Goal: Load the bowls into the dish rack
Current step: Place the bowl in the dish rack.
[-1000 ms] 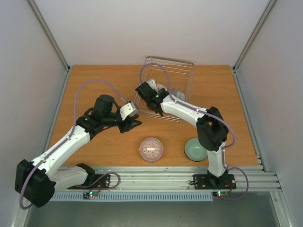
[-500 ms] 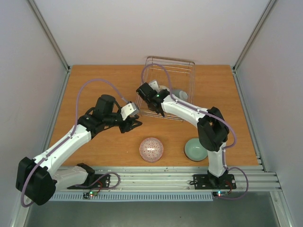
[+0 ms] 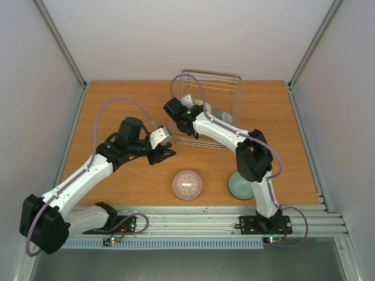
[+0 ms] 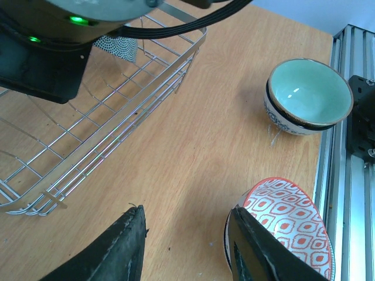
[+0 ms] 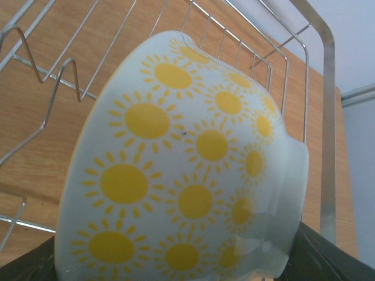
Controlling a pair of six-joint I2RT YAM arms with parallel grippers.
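The right hand (image 3: 190, 108) is gripping the sun-patterned bowl (image 5: 181, 175) tilted over the dish rack (image 3: 231, 88) — likely to stand it on edge there — while the left hand (image 4: 187, 243) is hovering released, empty.

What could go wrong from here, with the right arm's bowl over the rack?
The sun-patterned bowl is tilted among the tines of the dish rack and may snag one or knock the racked bowl. The open left gripper hovers by the rack's near corner, so the arms might clash.

Bright, even light (shadows soft, faint) in every view.
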